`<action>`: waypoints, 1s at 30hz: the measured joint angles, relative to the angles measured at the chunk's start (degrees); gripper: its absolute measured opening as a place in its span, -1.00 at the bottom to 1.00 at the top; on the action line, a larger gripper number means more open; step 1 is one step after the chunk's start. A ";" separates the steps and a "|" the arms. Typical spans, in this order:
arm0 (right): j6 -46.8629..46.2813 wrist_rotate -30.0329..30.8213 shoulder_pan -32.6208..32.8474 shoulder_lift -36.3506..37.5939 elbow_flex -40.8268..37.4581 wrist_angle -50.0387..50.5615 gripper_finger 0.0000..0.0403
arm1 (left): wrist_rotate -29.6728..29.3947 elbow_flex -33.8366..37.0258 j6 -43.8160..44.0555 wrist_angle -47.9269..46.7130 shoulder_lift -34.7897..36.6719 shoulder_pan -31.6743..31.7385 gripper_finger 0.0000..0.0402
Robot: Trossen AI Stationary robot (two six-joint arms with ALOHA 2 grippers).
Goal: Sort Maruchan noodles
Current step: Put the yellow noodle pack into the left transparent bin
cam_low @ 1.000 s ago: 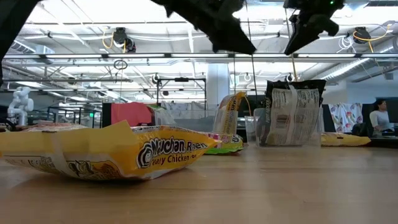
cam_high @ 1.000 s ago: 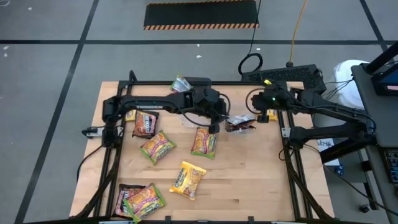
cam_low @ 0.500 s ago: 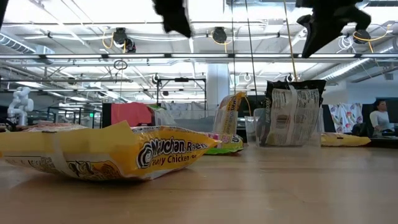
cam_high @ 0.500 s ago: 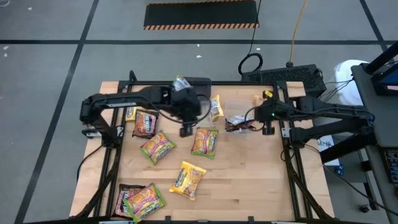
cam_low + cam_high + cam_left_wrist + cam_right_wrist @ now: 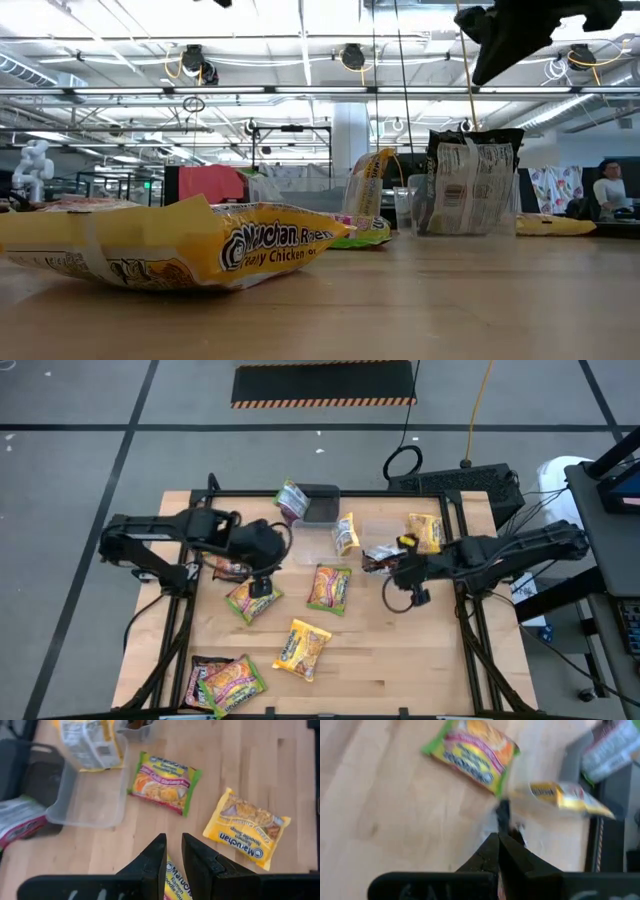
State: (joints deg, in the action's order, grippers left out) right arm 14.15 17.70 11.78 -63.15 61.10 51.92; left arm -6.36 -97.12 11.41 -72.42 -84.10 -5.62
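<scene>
High view: left gripper [image 5: 262, 587], fingers slightly parted and empty, hovers directly over a green-edged crinkly plastic noodle packet [image 5: 250, 600] (long axis diagonal across the wooden table [image 5: 400, 650]); right gripper [image 5: 415, 596], closed and empty, sits well apart.

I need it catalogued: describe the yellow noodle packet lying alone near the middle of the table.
The yellow noodle packet is a flat, square, crinkly plastic pouch printed with "Maruchan" and a noodle picture. It lies flat and slightly turned on the bare wooden table, sealed as far as shows. Nothing touches it; a green-edged packet lies apart from it, further toward the table's back edge.
</scene>
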 joint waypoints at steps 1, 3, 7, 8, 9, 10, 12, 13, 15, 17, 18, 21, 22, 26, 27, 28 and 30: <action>0.03 -0.03 0.72 -0.89 0.29 -1.06 -1.00 | -1.40 0.00 1.67 -0.68 0.68 -1.09 -0.68; -0.02 -0.01 2.20 -2.82 1.72 -2.81 -1.00 | -3.59 -0.02 4.41 -1.66 1.33 -3.14 -0.68; 0.03 -0.01 4.39 -6.60 5.85 -5.41 -1.00 | -7.92 -0.02 9.46 -3.85 2.37 -7.63 -0.68; 0.01 0.03 4.84 -7.49 6.98 -5.55 -1.00 | -9.12 -0.02 10.78 -4.23 2.43 -8.65 -0.68; 0.02 0.04 5.27 -8.38 7.96 -5.35 -1.00 | -10.16 -0.02 12.41 -5.22 2.43 -9.68 -0.68; 0.03 -0.04 5.73 -9.15 8.90 -5.16 -1.00 | -10.93 -0.02 14.17 -6.57 2.34 -10.83 -0.68; 0.09 0.10 6.39 -10.38 10.47 -5.64 -1.00 | -12.46 0.02 18.42 -8.81 2.23 -12.90 -0.68; 0.09 0.06 6.66 -10.79 10.85 -5.51 -1.00 | -12.96 0.26 20.59 -9.38 2.13 -13.85 -0.68; 0.14 0.16 7.13 -11.20 11.11 -5.40 -1.00 | -13.36 1.57 24.39 -9.58 2.09 -15.91 -0.68; 0.20 0.15 7.55 -11.25 11.11 -5.06 -1.00 | -13.40 3.29 27.41 -9.44 1.91 -17.96 -0.68; 0.20 0.15 7.63 -11.20 11.11 -4.96 -1.00 | -13.47 4.44 28.69 -8.94 1.92 -18.99 -0.68; 0.20 0.25 7.64 -10.58 11.13 -4.96 -1.00 | -13.29 8.78 31.06 -5.16 2.02 -21.48 -0.68; 0.24 0.27 7.64 -10.39 11.13 -4.97 -1.00 | -13.12 10.46 31.42 -3.15 1.98 -22.13 -0.68; 1.45 0.39 7.64 -9.58 11.15 -4.96 -1.00 | -13.05 17.24 31.98 6.44 1.95 -23.73 -0.68; 1.64 0.39 7.64 -9.45 11.15 -4.98 -1.00 | -12.79 18.90 32.38 8.65 1.95 -24.03 -0.68; 1.82 0.47 7.64 -9.40 11.17 -4.98 -1.00 | -11.94 20.44 32.95 10.46 1.95 -24.27 -0.68; 1.95 1.91 7.64 -9.25 11.17 -4.94 -1.00 | -8.99 23.37 35.31 14.35 1.93 -24.76 -0.68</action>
State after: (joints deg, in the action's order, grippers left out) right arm 16.10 19.60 19.42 -72.40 72.27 46.98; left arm -15.35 -73.75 46.72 -58.07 -82.17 -30.38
